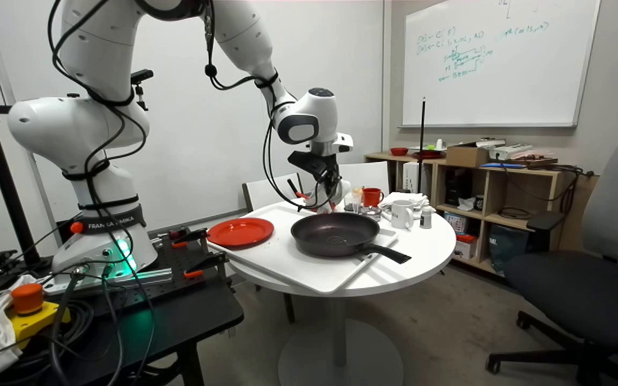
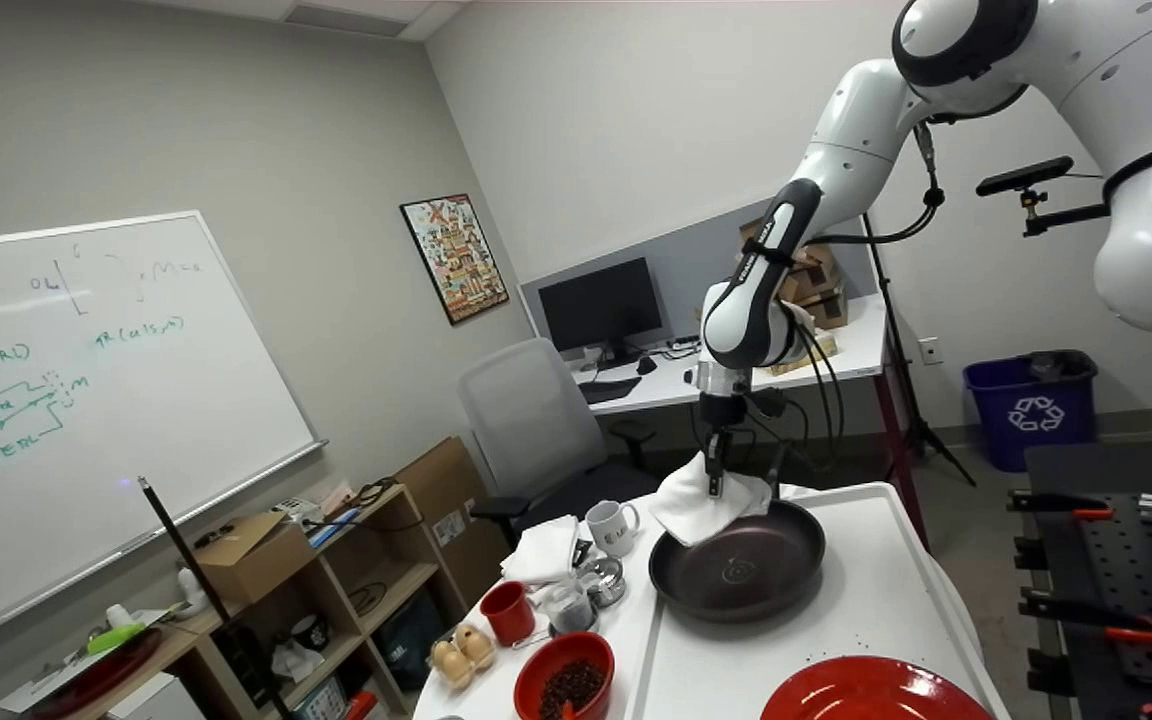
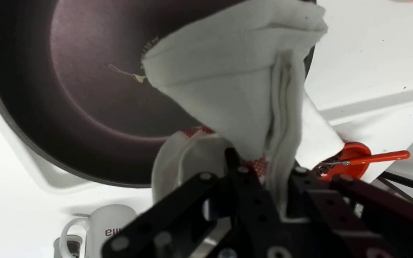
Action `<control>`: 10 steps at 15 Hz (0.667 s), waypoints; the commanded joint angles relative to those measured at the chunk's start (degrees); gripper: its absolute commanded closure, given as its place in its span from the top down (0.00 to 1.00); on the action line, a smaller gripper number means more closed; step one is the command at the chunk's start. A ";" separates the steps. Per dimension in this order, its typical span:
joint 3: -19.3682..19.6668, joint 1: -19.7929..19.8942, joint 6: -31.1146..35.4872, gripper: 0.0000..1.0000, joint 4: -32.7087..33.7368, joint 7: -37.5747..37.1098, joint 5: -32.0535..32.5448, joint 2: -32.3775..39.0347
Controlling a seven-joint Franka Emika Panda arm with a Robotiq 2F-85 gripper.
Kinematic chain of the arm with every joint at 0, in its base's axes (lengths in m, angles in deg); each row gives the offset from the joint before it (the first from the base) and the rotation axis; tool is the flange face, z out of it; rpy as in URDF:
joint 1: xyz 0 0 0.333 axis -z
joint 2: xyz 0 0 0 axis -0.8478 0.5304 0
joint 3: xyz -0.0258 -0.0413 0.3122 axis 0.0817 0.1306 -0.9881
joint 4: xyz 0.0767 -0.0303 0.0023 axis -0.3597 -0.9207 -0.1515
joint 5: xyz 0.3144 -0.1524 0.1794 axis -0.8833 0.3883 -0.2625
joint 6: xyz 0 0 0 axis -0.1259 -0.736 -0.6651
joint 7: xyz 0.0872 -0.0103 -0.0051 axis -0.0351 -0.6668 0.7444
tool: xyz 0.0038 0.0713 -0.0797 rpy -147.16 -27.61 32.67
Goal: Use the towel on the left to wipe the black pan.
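Note:
The white towel (image 3: 221, 64) is bunched between my gripper's fingers, with red-patterned patches showing near the grip. My gripper (image 3: 264, 168) is shut on it, and its folds fan out past the fingertips. In an exterior view the towel (image 2: 681, 510) hangs from the gripper (image 2: 714, 482) and overlaps the rim of the black pan (image 2: 741, 570). Part of the pan (image 3: 95, 89) lies under the cloth in the wrist view. Whether cloth and pan touch, I cannot tell. The pan (image 1: 336, 238) stands upright, its handle (image 1: 387, 252) reaching past the tray's edge.
The pan rests on a white tray (image 1: 282, 262) beside a red plate (image 1: 240, 232). Along the tray stand a white mug (image 2: 613, 527), a folded white cloth (image 2: 542, 550), a red cup (image 2: 508, 612), eggs (image 2: 462, 655) and a red bowl (image 2: 526, 690) of dark bits.

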 commanded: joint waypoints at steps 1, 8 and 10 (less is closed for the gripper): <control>1.77 -2.44 -0.04 0.16 0.20 2.10 -3.40 -0.90; 14.00 -16.31 6.79 0.04 3.82 -5.47 -0.40 0.91; 21.63 -24.65 9.19 0.04 5.60 -7.96 0.29 2.32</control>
